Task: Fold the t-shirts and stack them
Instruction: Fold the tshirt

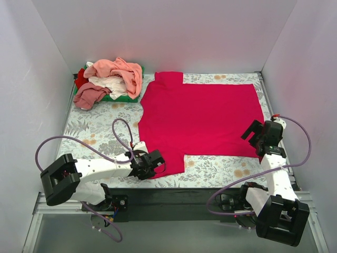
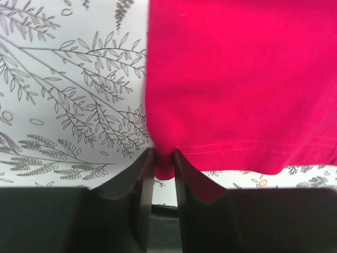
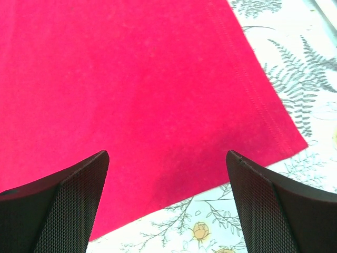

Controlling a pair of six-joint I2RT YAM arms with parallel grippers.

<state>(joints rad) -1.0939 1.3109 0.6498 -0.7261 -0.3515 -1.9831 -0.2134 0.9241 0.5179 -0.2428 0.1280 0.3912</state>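
Observation:
The crimson-magenta t-shirt (image 1: 200, 118) lies spread flat on the flowered table. My left gripper (image 1: 157, 161) is shut on the corner of its near sleeve; in the left wrist view my left gripper (image 2: 163, 161) pinches the hemmed cloth (image 2: 237, 84) between its jaws. My right gripper (image 1: 254, 133) is open and empty, hovering over the shirt's near right corner; in the right wrist view my right gripper (image 3: 167, 168) has its fingers wide apart above the shirt's hem edge (image 3: 158, 95). Other t-shirts, salmon pink (image 1: 122, 71), white (image 1: 109, 84), dusty pink (image 1: 89, 96) and red, lie heaped at the back left.
A green tray (image 1: 140, 69) sits under the heap of shirts at the back left corner. White walls close in the table on the left, back and right. The flowered tablecloth (image 1: 95, 126) shows to the left of the shirt and along the near edge.

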